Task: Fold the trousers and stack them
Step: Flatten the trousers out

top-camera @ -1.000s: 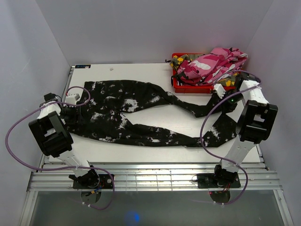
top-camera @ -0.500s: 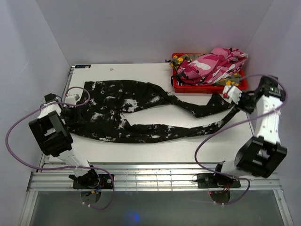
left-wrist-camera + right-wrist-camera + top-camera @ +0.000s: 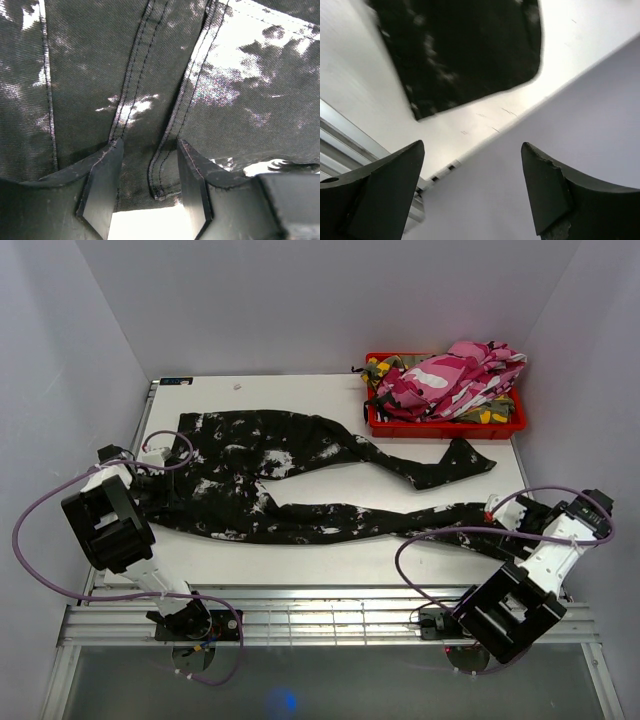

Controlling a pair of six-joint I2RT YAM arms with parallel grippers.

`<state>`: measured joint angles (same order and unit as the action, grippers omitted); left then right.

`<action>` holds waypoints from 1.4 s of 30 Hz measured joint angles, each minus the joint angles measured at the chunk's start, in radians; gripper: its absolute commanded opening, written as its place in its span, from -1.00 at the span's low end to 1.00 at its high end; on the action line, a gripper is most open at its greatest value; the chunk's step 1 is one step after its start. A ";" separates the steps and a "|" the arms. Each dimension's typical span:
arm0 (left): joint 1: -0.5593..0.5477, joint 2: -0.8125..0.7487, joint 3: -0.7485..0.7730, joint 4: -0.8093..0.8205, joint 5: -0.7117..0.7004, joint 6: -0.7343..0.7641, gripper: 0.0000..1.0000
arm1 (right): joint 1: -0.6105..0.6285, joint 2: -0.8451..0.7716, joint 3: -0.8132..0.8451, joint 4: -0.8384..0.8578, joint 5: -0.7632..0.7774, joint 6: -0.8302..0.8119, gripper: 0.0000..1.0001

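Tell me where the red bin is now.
In the top view, the red bin sits at the table's far right corner, holding camouflage trousers, just beyond the black trousers' far leg cuff.

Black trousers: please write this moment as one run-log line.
black trousers: spread out, unfolded | left gripper: open over waist seam | right gripper: open, empty, near leg end | fold: not started

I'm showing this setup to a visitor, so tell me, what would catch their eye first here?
The black trousers with white splotches sprawl across the white table, waist to the left, legs stretching right. At the back right, a red bin is heaped with pink camouflage trousers. The right tool hangs open by the near leg's cuff.
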<state>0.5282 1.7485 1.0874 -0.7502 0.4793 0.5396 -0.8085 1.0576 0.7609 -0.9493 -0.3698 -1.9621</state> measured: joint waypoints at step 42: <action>0.001 0.015 0.034 -0.057 0.011 0.000 0.15 | 0.345 0.658 0.336 0.156 0.156 0.356 -0.84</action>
<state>0.5289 1.7634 1.1210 -0.8074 0.4904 0.5392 -0.4633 1.7161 1.0969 -0.7929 -0.2142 -1.6062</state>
